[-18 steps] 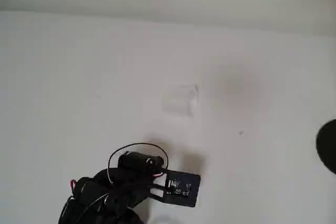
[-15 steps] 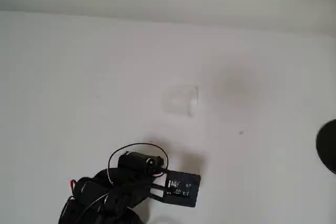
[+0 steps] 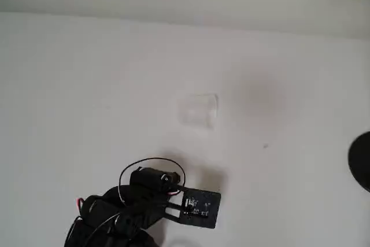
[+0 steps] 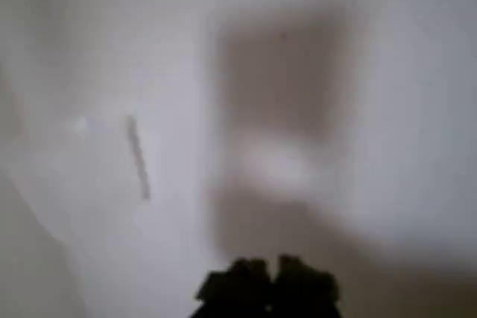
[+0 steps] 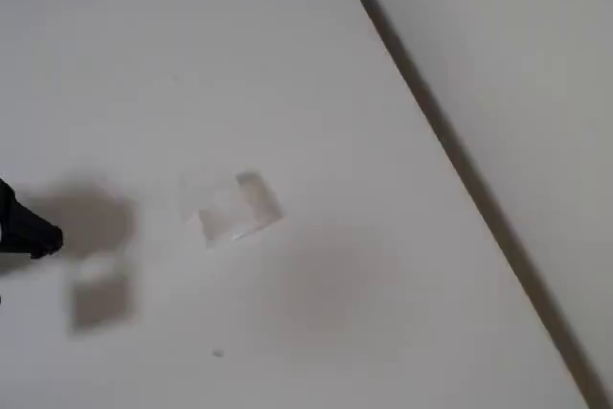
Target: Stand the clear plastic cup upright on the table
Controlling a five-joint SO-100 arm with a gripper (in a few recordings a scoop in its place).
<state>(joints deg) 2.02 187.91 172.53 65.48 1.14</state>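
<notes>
The clear plastic cup (image 3: 198, 110) lies on its side near the middle of the white table (image 3: 87, 85), faint against the surface. In the fixed view the cup (image 5: 235, 206) rests with its round rim turned to the right. My arm's black plate (image 3: 200, 208) sits well in front of the cup in the overhead view, with a bare gap between them. In the blurred wrist view my gripper (image 4: 270, 277) shows two dark fingertips pressed together with nothing between them. Its dark tip (image 5: 40, 237) enters the fixed view at the left edge, left of the cup.
A dark round object (image 3: 361, 160) cuts in at the right edge of the overhead view. A small dark speck (image 3: 265, 146) lies right of the cup. The table's far edge (image 3: 185, 24) meets a paler wall. Bare tabletop surrounds the cup.
The black plate on my arm has stayed where it was. The cup has stayed where it was.
</notes>
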